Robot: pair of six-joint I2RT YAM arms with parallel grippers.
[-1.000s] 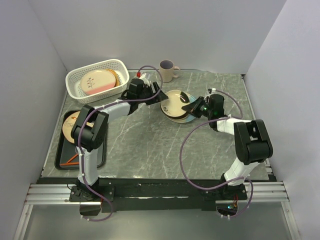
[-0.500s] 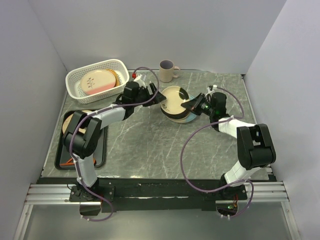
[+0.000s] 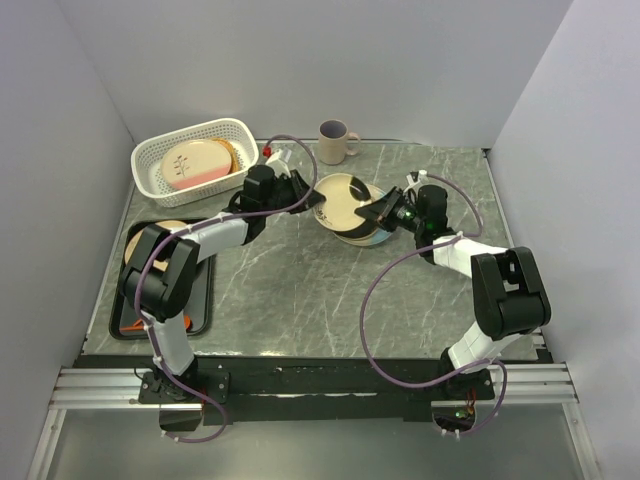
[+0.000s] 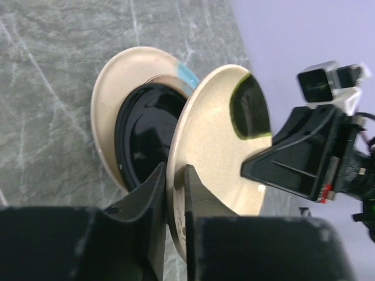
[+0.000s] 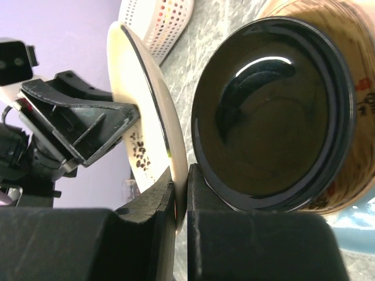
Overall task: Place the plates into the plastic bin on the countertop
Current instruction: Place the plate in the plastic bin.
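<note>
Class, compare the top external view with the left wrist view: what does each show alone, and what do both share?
Top external alone: the plastic bin holding a half-pink plate, the mug, the black tray. Left wrist alone: a close look at the left fingers pinching a plate rim, and the glossy black plate beneath. Both: the cream plate tilted up, held by the left gripper and right gripper at opposite edges.

Black-and-white arms [image 3: 226, 222], purple cables [image 3: 362, 305]

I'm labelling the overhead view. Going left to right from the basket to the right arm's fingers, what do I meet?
plastic bin → left fingers → cream plate, lifted and gripped at both edges → right fingers
</note>
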